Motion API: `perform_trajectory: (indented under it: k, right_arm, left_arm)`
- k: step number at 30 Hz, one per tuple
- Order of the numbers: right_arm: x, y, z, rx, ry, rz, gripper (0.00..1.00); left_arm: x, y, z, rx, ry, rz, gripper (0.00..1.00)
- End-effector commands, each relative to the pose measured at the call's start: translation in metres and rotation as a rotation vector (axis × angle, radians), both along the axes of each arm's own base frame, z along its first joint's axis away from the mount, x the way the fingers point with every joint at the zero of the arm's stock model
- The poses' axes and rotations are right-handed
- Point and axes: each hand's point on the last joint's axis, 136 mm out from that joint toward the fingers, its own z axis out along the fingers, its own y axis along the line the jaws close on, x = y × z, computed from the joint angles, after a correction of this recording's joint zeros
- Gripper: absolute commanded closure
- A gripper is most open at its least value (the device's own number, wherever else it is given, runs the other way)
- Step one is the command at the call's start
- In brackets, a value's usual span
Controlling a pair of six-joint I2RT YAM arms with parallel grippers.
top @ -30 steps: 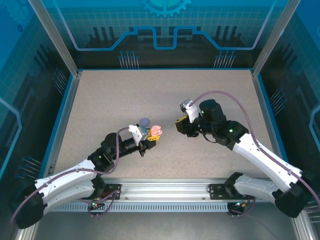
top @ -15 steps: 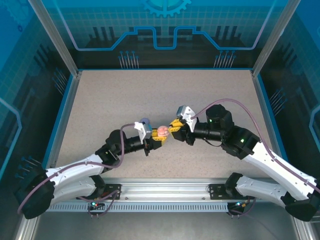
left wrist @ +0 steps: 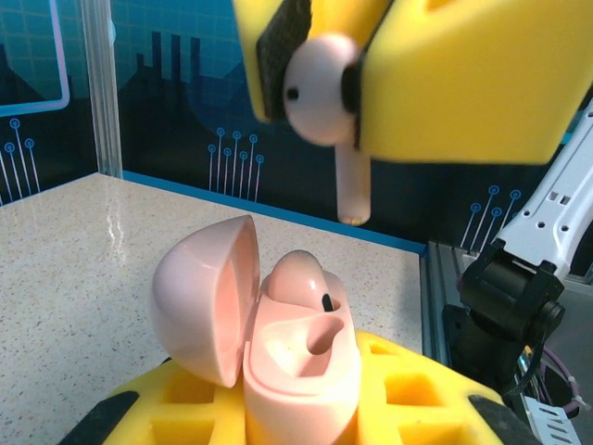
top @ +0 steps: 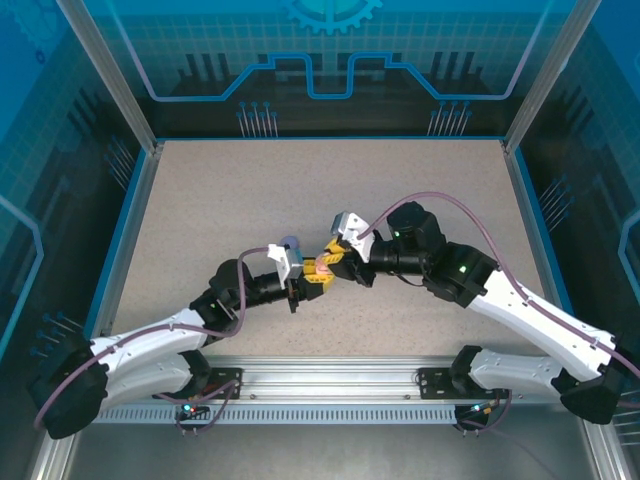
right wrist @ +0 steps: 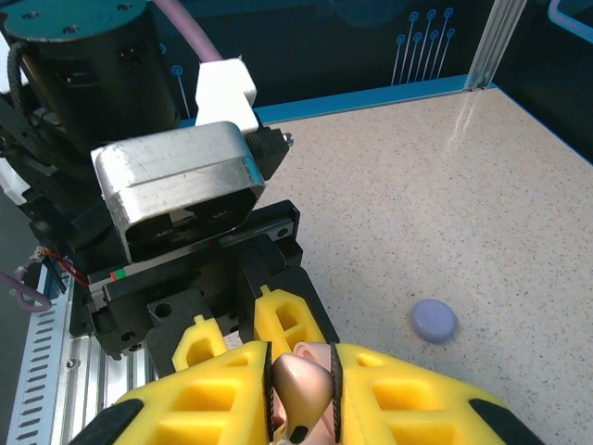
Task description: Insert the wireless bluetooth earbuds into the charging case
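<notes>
Overhead looks down on table, wrist views close, facing each other

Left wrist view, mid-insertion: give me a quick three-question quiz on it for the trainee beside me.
1. True or false: the lid of the pink charging case held by the left gripper is shut.
2. The pink earbud clamped in the right gripper is: A) below the case; B) above the case, stem pointing down; C) fully seated in the case.
3. How many earbuds sit in the case?
Key: 1 false, the lid stands open. 2 B. 3 one, the seated earbud.
</notes>
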Motion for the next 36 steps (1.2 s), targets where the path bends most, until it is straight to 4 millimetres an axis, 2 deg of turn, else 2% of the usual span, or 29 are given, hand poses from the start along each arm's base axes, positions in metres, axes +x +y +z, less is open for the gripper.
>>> perform_trajectory:
  k: [1, 29, 36]
  right_arm:
    - [-0.003, 0.004, 0.013, 0.013, -0.033, 0.019, 0.77]
    - [-0.004, 0.012, -0.01, -0.036, -0.003, 0.037, 0.77]
    - [-0.004, 0.007, -0.018, -0.068, 0.01, 0.023, 0.72]
  left_arm:
    - [-0.007, -0.002, 0.027, -0.057, -0.045, -0.036, 0.99]
    - [-0.006, -0.004, 0.033, -0.067, -0.03, -0.041, 0.99]
    - [-0.006, -0.003, 0.033, -0.067, -0.03, -0.038, 0.99]
